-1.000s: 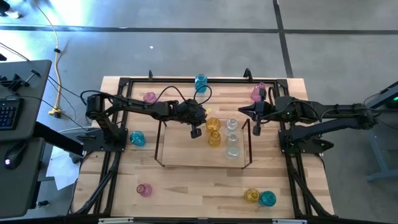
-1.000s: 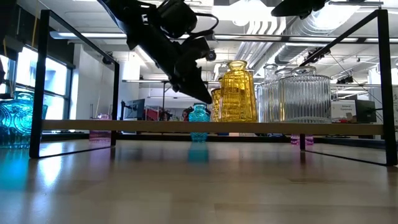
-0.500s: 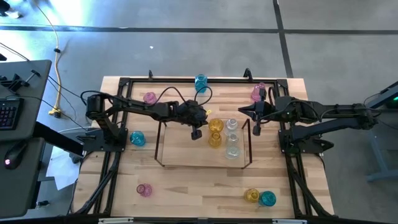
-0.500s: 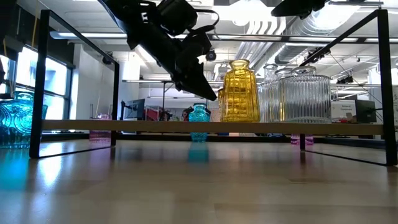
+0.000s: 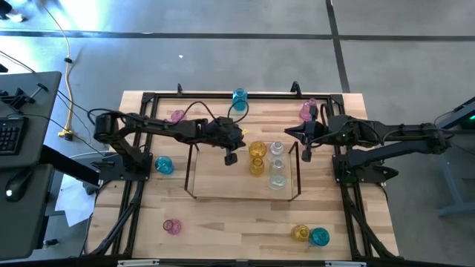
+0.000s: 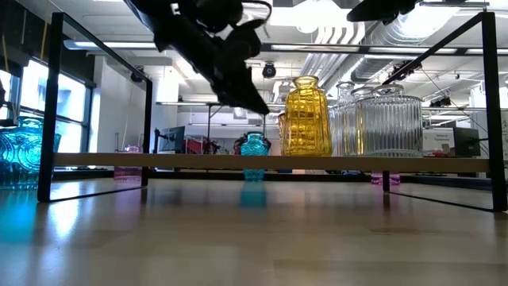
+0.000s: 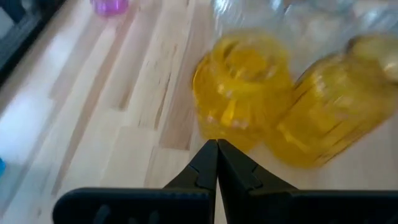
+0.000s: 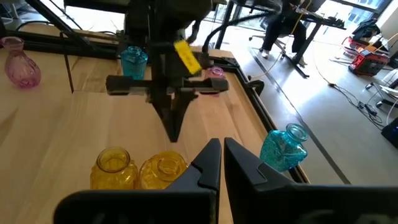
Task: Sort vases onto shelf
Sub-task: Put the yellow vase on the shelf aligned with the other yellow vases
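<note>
The left gripper (image 5: 231, 156), fingers pressed together and holding nothing, is being held above the shelf (image 5: 194, 172), just beside two ribbed yellow vases (image 5: 257, 150). It is probably best lifted clear without brushing them. The right gripper (image 5: 306, 150), likewise closed and empty, is being kept waiting past the clear vases (image 5: 277, 175).

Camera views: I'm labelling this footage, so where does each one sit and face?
High: overhead, facing down on both arms and the wire-framed shelf.
Low: table height, facing across; left arm overhead.
Left wrist: behind the shut left tool, facing two yellow ribbed glass vases.
Right wrist: behind the shut right tool, facing the same vases and left arm.
</note>
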Motion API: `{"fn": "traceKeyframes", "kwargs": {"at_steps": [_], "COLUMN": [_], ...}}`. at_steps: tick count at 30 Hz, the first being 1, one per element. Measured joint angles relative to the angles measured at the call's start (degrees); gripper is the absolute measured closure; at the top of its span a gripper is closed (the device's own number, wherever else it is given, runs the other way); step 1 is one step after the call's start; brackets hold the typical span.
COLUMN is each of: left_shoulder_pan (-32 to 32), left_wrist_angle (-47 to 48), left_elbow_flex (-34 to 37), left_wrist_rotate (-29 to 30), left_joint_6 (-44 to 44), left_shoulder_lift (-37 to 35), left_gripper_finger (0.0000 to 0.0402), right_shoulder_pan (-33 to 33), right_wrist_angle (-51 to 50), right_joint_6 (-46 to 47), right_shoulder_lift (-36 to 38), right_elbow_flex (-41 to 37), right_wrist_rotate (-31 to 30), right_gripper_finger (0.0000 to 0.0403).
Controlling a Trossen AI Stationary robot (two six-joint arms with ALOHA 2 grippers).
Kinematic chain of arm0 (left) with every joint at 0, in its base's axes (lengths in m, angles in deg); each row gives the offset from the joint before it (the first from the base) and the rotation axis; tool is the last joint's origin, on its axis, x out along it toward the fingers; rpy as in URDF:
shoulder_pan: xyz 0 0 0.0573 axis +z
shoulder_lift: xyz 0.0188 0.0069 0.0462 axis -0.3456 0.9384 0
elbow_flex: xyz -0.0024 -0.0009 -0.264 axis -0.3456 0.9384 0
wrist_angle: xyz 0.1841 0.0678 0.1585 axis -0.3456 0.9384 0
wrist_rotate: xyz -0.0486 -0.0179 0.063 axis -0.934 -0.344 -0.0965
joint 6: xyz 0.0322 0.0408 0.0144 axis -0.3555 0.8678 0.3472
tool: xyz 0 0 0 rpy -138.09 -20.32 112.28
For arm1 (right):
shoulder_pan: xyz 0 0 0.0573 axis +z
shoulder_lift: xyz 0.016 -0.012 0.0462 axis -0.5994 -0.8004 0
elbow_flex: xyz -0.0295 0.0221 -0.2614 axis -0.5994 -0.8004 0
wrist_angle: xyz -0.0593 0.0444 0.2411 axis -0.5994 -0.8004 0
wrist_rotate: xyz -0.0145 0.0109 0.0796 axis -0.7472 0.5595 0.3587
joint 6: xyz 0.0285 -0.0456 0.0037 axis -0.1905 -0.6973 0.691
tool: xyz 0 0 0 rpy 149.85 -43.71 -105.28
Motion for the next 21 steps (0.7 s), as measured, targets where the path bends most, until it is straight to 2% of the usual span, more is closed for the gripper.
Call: {"fn": "traceKeyframes", "kwargs": {"at_steps": [6,11,15,21], "left_shoulder_pan": [-0.76,-1.17,-1.48,-1.43], "left_wrist_angle": [-4.9,-7.68,-8.71,-10.96], "left_elbow_flex": [4.44,8.86,12.25,16.39], "left_wrist_rotate": [-0.39,-0.24,-0.13,0.43], "left_joint_6": [0.18,0.42,0.55,1.55], "left_shoulder_lift": [-7.34,-15.53,-21.99,-29.39], "left_gripper_finger": [0.0401,0.0401,0.0401,0.0401], "right_shoulder_pan": [5.83,12.91,19.41,29.54], "right_wrist_angle": [0.69,-3.51,-11.92,-31.09], "right_joint_6": [1.09,6.4,13.53,29.76], "right_shoulder_lift": [-0.34,-4.79,-11.95,-25.5], "right_elbow_flex": [0.16,4.36,10.05,24.38], "right_wrist_rotate": [0.07,-1.87,-4.33,-5.98], "right_gripper_finger": [0.0401,0.0401,0.0401,0.0401]}}
